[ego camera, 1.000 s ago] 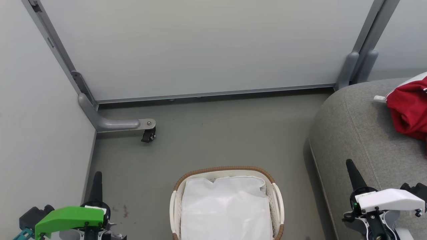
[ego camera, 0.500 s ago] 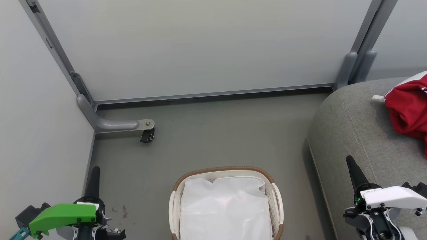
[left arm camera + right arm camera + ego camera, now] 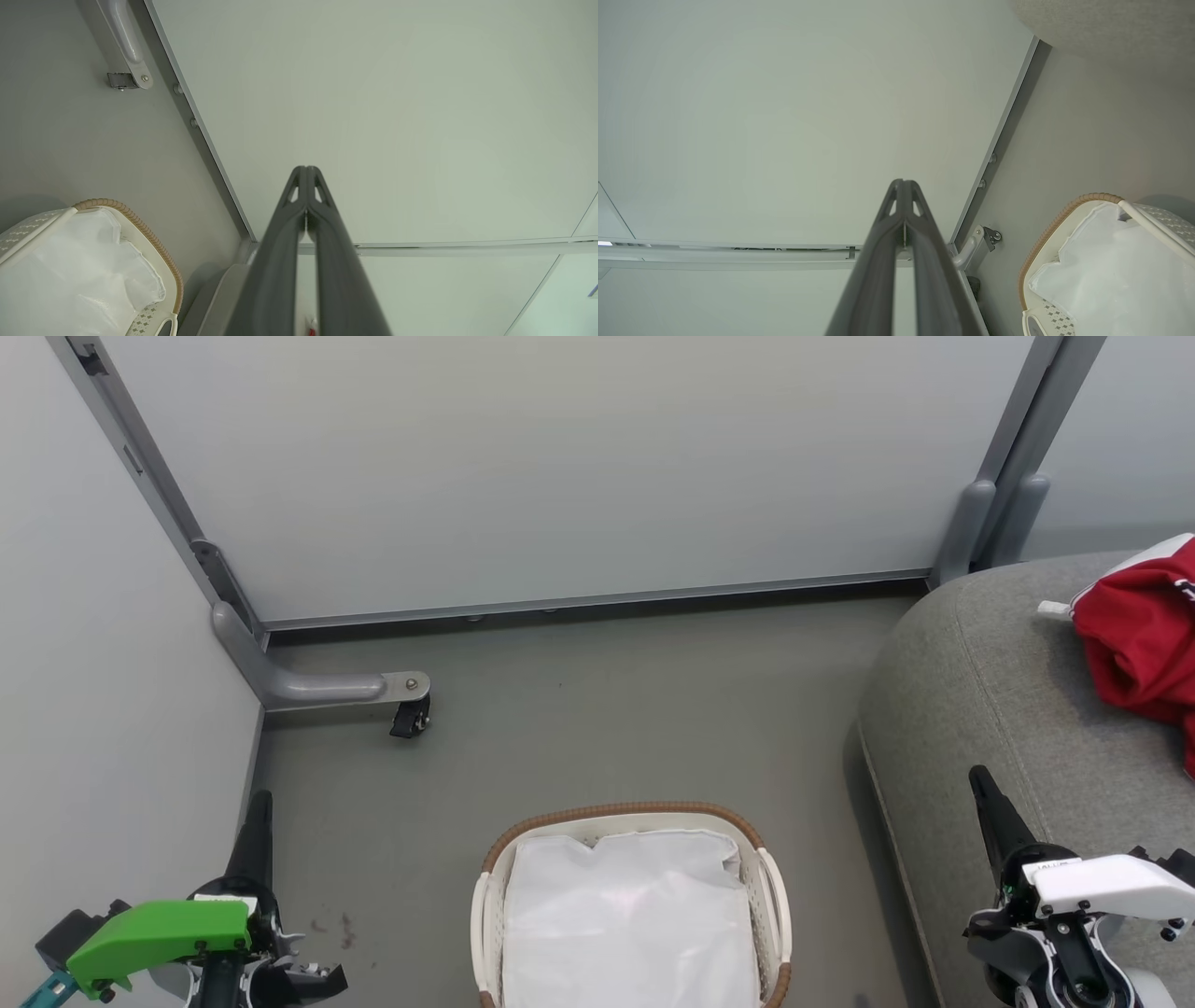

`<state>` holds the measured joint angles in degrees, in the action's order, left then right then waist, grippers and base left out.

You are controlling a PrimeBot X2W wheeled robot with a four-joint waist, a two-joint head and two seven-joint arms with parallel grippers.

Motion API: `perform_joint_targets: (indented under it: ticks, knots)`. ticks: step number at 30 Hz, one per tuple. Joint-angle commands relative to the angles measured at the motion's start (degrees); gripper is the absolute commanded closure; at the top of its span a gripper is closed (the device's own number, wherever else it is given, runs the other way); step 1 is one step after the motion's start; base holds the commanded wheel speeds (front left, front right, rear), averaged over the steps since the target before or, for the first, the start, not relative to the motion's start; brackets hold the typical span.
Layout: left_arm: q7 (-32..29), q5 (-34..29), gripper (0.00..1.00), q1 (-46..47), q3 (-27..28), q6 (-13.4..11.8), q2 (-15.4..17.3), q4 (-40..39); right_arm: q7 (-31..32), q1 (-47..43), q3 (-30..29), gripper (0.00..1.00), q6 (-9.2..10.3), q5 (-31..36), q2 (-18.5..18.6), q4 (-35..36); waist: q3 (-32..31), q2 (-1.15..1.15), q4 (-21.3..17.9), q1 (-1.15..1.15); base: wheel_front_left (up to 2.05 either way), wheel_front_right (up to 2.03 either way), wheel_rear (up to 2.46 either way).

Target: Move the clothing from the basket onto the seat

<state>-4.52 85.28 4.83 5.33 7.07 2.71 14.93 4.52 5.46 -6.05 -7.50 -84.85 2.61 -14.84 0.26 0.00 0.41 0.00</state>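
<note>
Red clothing [image 3: 1141,644] with white trim lies on the grey seat [image 3: 990,709] at the right edge of the head view. The white basket [image 3: 775,896] with its brown woven rim stands on the floor at bottom centre, and inside it I see just the white liner cloth [image 3: 630,919]. My left gripper [image 3: 260,803] is shut at lower left, well clear of the basket. My right gripper [image 3: 978,777] is shut at lower right, over the seat's front edge. Both wrist views show the fingers pressed together, with the basket [image 3: 145,233] [image 3: 1059,219] off to one side.
Pale partition walls [image 3: 560,476] close off the back and left. A grey partition foot with a black caster [image 3: 411,714] juts onto the floor at left. Open grey floor [image 3: 635,709] lies between the basket and the back wall.
The head view has shifted slightly. My left gripper has drifted left and my right gripper has crept upward. The clothing, basket and seat stay where they were.
</note>
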Motion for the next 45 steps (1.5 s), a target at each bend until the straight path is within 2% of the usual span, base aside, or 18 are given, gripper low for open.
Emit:
perform_joint_targets:
  ticks: [1,19,45]
  knots:
    - [-0.4,1.1,1.0,1.3,0.3,0.3,0.3,-0.5,0.5,0.9,-0.2,1.0,0.01,-1.2,0.4,0.5,0.0,0.0,0.0,0.0,0.0,0.0,0.0]
    - [-2.2,7.4,1.0,1.8,1.4,0.6,0.3,-1.0,2.3,1.0,-0.6,1.0,0.01,-7.8,0.4,1.0,-0.1,0.0,-0.4,0.0,0.0,0.0,0.0]
    - [-2.2,7.2,1.0,1.7,1.3,0.6,0.3,-1.0,2.2,1.0,-0.6,1.0,0.01,-7.6,0.4,0.9,-0.1,0.0,-0.4,0.0,0.0,0.0,0.0]
